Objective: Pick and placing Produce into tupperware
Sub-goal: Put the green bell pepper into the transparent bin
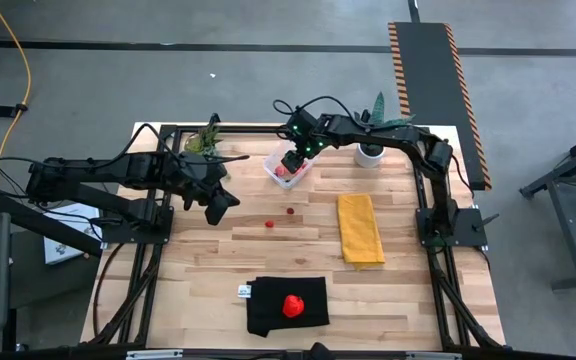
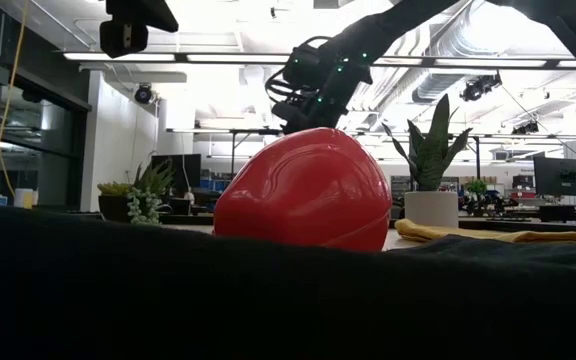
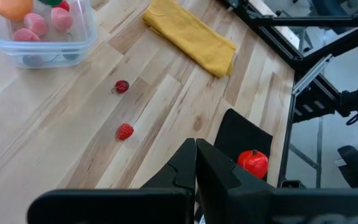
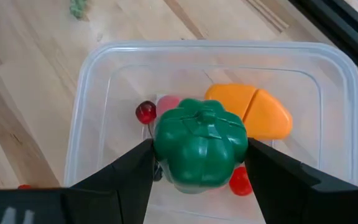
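Observation:
A clear tupperware [image 4: 98,68] stands at the table's far middle [image 1: 280,176]. It holds an orange piece [image 4: 260,115], a pink piece [image 4: 166,101], a small red cherry [image 4: 145,112] and a red piece [image 4: 241,182]. My right gripper [image 1: 296,158] is over the tub, shut on a green piece of produce [image 4: 201,146]. Two small red berries [image 1: 269,224] [image 1: 290,211] lie on the bare wood nearer to me. A large red piece [image 1: 293,305] sits on a black cloth [image 1: 268,315] near the front edge. My left gripper [image 1: 220,207] hangs shut above the table's left part and holds nothing. My right gripper pinches the green piece by two opposite sides [image 4: 160,152] between its two fingers [image 4: 132,168]. The fingers slant down from above. The piece sits top up within the tub's rim, above the other pieces; whether it rests on them I cannot tell.
A folded yellow cloth [image 1: 360,228] lies right of the berries. A white plant pot [image 1: 370,153] stands just right of the tub, and a green plant [image 1: 205,140] at the far left. A small white tag [image 1: 244,291] lies beside the black cloth. Bare wood spreads around the berries.

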`<state>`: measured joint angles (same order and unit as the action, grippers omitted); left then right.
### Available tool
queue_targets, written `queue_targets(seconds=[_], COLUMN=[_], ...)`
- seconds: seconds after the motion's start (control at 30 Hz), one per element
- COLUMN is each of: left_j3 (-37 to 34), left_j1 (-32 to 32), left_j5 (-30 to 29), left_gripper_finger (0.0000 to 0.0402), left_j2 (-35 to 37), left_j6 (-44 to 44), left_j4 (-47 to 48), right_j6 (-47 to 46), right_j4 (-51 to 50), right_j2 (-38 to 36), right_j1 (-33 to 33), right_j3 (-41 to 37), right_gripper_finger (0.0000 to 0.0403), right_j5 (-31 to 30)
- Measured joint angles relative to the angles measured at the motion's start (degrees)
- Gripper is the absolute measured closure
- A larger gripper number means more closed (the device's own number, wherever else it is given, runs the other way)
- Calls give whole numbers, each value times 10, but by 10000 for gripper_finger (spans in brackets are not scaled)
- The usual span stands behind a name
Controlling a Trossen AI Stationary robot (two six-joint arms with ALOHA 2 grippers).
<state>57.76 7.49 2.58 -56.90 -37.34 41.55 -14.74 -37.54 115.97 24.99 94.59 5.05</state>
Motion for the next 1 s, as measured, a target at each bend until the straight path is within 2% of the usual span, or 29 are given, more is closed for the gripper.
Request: queue_targets(seconds=[1.0], left_j3=[0], left_j1=[0], left_j5=[0], left_gripper_finger=[401], left_j2=[0], left_j6=[13], left_j4=[16], right_j6=[21], right_j4=[-12], right_j2=[0], right_j1=[0], right_j3=[0], right_gripper_finger=[178], right_j5=[18])
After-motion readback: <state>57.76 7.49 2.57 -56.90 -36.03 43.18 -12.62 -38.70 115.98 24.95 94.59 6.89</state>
